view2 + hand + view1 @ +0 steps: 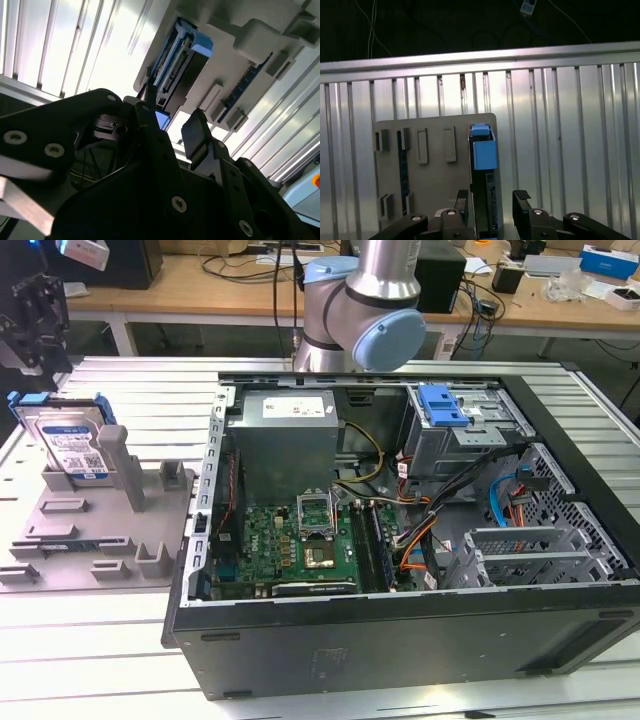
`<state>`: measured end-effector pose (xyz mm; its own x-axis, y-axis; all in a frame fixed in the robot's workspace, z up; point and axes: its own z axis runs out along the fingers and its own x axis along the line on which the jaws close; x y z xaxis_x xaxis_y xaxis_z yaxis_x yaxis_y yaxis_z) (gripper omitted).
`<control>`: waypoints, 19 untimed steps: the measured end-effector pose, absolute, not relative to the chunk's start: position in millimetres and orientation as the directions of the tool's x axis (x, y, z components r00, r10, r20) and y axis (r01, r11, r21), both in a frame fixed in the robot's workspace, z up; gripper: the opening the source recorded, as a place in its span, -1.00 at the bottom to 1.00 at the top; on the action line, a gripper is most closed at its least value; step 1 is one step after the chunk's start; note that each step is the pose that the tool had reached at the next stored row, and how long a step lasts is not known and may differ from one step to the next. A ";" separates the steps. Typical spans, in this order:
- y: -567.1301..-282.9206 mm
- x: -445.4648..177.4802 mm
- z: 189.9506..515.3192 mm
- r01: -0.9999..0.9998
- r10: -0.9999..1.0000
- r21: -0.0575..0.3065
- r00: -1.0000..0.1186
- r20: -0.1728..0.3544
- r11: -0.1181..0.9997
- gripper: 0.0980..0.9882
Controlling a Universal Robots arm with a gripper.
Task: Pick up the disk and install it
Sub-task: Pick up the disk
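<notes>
The disk [68,440], a silver drive with a white-and-blue label in a blue carrier, stands on edge in a slot of the grey fixture plate [100,540] at the exterior view's left. My gripper [36,310] hangs above it, clear of its top edge. In both wrist views I look down the fingers onto the disk [484,165] [176,62] edge-on. The gripper [492,200] [170,120] is open, with one finger [522,199] on each side of the disk's line and nothing held between them.
An open computer case [400,640] lies on the ribbed metal table [120,680] to the exterior view's right of the fixture. Its drive cage with a blue latch [442,405], its motherboard [300,540] and loose cables are exposed. Wooden desks stand behind.
</notes>
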<state>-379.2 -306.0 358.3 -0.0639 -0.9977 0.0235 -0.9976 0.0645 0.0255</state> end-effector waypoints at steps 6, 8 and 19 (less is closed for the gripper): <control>-305.0 -399.7 353.0 -0.999 -0.999 0.025 -0.044 0.024 0.044 -0.14; -305.2 -400.0 351.4 -0.999 -1.000 0.026 -0.020 0.024 0.021 -0.14; -315.2 -406.1 344.0 -1.000 -1.000 0.025 0.010 0.024 -0.009 -0.14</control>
